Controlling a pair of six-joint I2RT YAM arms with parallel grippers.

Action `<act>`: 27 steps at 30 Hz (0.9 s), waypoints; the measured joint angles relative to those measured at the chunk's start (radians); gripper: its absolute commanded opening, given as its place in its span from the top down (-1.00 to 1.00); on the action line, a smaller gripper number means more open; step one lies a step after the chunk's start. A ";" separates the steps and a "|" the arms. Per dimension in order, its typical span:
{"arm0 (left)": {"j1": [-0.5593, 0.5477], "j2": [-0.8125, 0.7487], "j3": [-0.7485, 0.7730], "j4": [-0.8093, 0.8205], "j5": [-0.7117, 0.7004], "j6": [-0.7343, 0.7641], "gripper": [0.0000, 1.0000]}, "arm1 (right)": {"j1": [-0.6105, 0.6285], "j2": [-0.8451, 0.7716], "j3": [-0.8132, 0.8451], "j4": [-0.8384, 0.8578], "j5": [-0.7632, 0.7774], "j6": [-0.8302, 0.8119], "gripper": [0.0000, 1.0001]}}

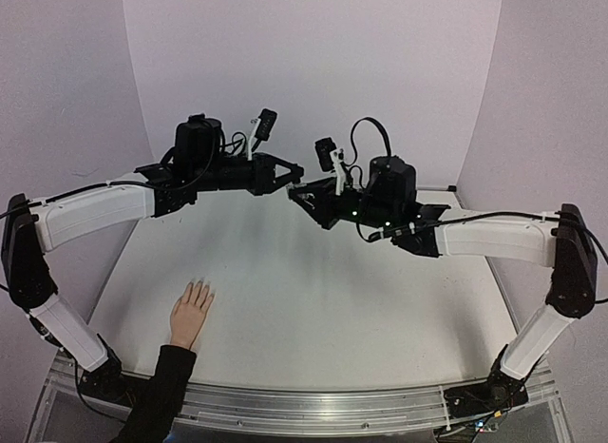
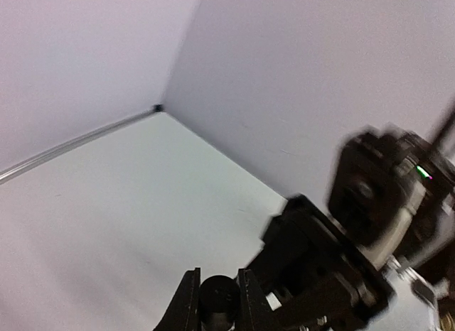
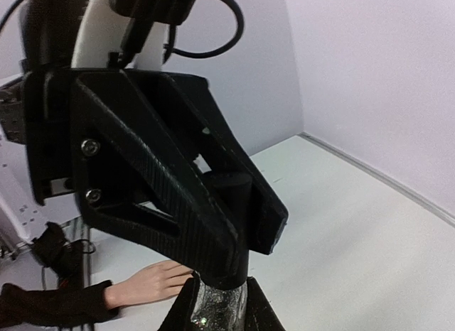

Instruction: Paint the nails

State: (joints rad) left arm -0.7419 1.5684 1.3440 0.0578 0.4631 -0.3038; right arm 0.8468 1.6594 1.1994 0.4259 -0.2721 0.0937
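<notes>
Both arms meet in mid-air above the table's far half. My right gripper (image 3: 220,304) is shut on a small glittery bottle (image 3: 213,313). Its black cap (image 3: 233,192) sits between the carbon-fibre fingers (image 3: 170,196) of my left gripper (image 2: 217,297), which is shut on the cap (image 2: 217,295). From above, the left gripper (image 1: 291,174) and right gripper (image 1: 304,194) touch tip to tip. The pale hand (image 1: 190,313) with a black sleeve lies flat at the near left, fingers pointing away. The nails (image 1: 200,289) are too small to make out. In the right wrist view the hand (image 3: 149,285) has its fingertips hidden.
White walls enclose the table (image 1: 323,300) at the back and on both sides. The sleeve (image 1: 161,391) crosses the metal front rail (image 1: 313,410). My right arm's wrist (image 2: 384,196) fills the right of the left wrist view.
</notes>
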 measured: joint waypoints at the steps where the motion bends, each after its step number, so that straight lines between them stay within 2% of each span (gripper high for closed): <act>1: -0.032 0.002 0.018 -0.032 -0.125 -0.005 1.00 | 0.030 0.018 0.016 0.001 0.129 -0.034 1.00; 4: -0.126 0.040 0.131 -0.155 -0.506 -0.028 1.00 | 0.099 0.090 0.086 0.035 0.449 -0.120 1.00; 5: -0.145 0.057 0.167 -0.184 -0.589 -0.038 1.00 | 0.114 0.112 0.112 0.047 0.524 -0.142 1.00; 7: -0.170 0.082 0.214 -0.216 -0.693 -0.055 1.00 | 0.133 0.141 0.143 0.069 0.621 -0.175 1.00; 9: -0.179 0.093 0.229 -0.225 -0.731 -0.066 0.97 | 0.139 0.146 0.145 0.078 0.654 -0.191 1.00; 10: -0.178 0.093 0.229 -0.224 -0.730 -0.068 0.84 | 0.140 0.146 0.144 0.079 0.654 -0.198 1.00; 13: -0.156 0.080 0.201 -0.201 -0.663 -0.073 0.22 | 0.133 0.140 0.124 0.096 0.611 -0.215 1.00; 17: -0.105 0.026 0.095 -0.137 -0.500 -0.105 -0.53 | 0.098 0.092 0.050 0.101 0.446 -0.214 1.00; 19: -0.069 -0.010 0.041 -0.099 -0.407 -0.130 -0.66 | 0.071 0.062 0.025 0.098 0.336 -0.192 1.00; 21: -0.024 -0.053 -0.016 -0.044 -0.303 -0.158 -0.69 | 0.036 0.033 0.008 0.095 0.202 -0.162 1.00; 27: 0.079 -0.143 -0.108 0.105 -0.007 -0.232 -0.58 | -0.084 -0.002 0.005 0.089 -0.226 -0.051 1.00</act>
State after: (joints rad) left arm -0.6630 1.4258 1.2358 0.1627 0.4558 -0.5363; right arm 0.7623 1.6569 1.2043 0.5150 -0.4977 0.0431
